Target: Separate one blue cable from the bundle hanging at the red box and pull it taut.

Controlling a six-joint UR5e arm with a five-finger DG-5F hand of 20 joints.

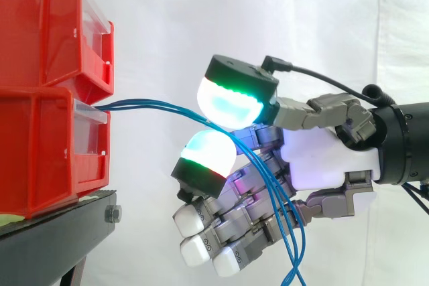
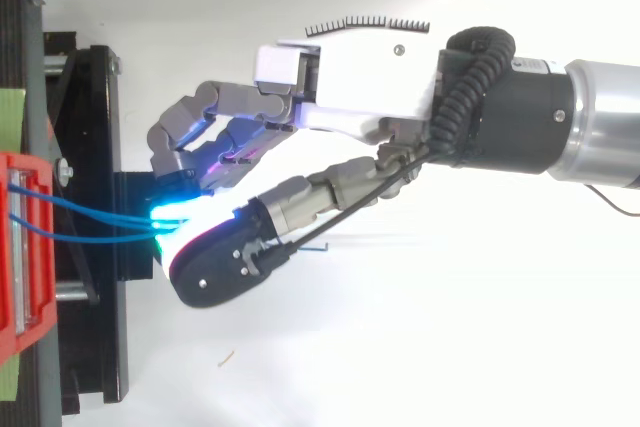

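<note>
- Blue cables (image 1: 154, 105) come out at the front of the lower red bin (image 1: 40, 159), just under the upper red bin (image 1: 47, 25). They run rightwards nearly level, with a slight bow, to the hand (image 1: 322, 159).
- Both bins sit stacked at the left on a black stand (image 1: 53, 239), with a white curtain (image 1: 201, 11) behind them.
- The hand reaches in from the right, fingers pointed toward the bins, and is clamped on the cables. Two big pads (image 1: 228, 102) glowing cyan and green, one above the other, close on the strands between them (two or three strands, I can't count them for sure).
- Past that pinch the cables drop loose, down across the palm and the lower fingers (image 1: 228, 232), to the bottom edge.
- Those lower fingers are curled in, their white tips pointing left, apart from the bins.
- From above, the cables (image 2: 100, 222) leave the bin (image 2: 25, 247) as two lines that draw together at the glow under the hand (image 2: 360, 77).
</note>
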